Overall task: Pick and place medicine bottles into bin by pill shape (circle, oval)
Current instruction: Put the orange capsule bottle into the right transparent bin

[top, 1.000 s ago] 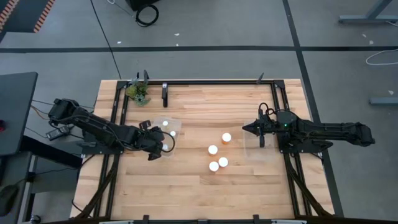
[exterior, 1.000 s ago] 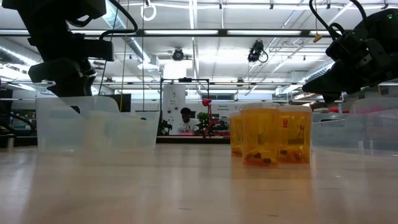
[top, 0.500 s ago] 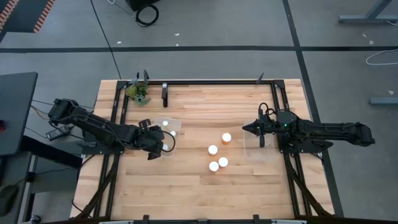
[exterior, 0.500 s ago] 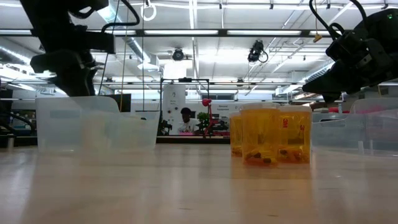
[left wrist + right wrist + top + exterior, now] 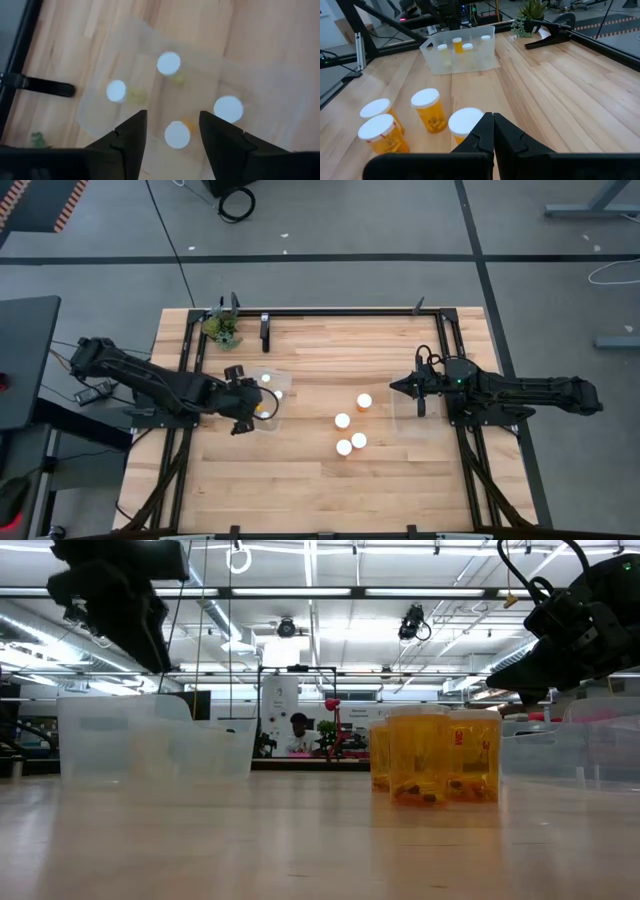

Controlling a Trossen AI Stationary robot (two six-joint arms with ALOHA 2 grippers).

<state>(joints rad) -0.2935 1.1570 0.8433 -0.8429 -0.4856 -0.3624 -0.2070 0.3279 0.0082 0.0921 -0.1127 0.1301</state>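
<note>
Left gripper is held above the left bin, fingers apart and empty; four white-capped bottles are seen standing inside it in the left wrist view. Four more bottles are left loose mid-table, clustered close together, between the two bins. Right gripper is parked over the right bin, fingers pressed together, nothing held; that bin looks empty, though its contents can't be fully confirmed. Judged step: the left arm is clear of a drop and the next pick is due. For a clean pick, one bottle at the cluster's edge should be chosen, since the neighbours are nearly touching and could be knocked over by a finger. Fingers should be opened wide before descent, lowered straddling the cap, and closed on the body below the cap. Pill shape should be checked through the amber wall before a bin is chosen. The lift should be vertical until the bin wall is cleared.
</note>
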